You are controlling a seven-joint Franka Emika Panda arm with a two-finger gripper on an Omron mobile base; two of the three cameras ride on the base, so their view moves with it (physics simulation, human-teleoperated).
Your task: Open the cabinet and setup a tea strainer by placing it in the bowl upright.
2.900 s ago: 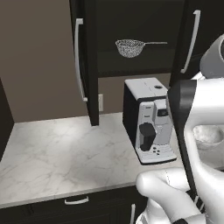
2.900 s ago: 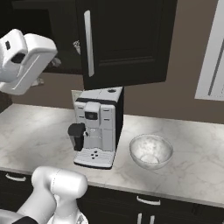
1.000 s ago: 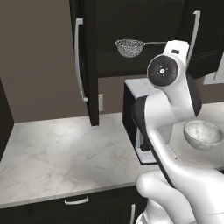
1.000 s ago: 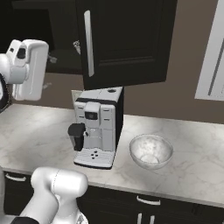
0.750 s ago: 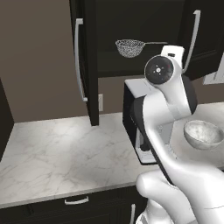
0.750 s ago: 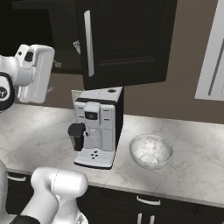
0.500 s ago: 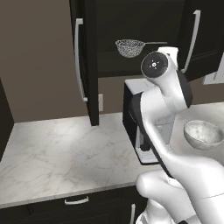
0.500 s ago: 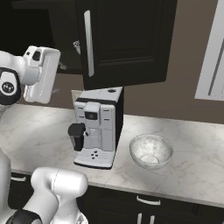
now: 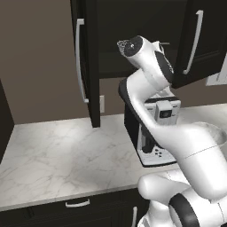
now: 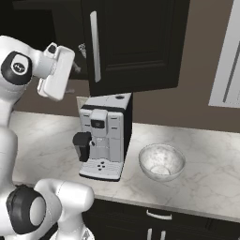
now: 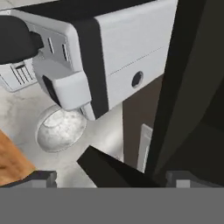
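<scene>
The pincer (image 11: 111, 177) is hanging open beside the cabinet (image 10: 136, 42) door, looking down past the coffee machine (image 11: 87, 52) at the bowl (image 11: 60, 129) sitting on the counter (image 11: 105, 135) well below.

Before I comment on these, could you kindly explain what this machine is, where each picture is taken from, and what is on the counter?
It is a white robot arm on a driving base in a rendered kitchen. Two pictures come from cameras on the base, behind the arm on either side; the third looks along its gripper, which is open and holds nothing. On the marble counter stand a coffee machine and a speckled bowl. Above, the black cabinet has a door swung open.
</scene>
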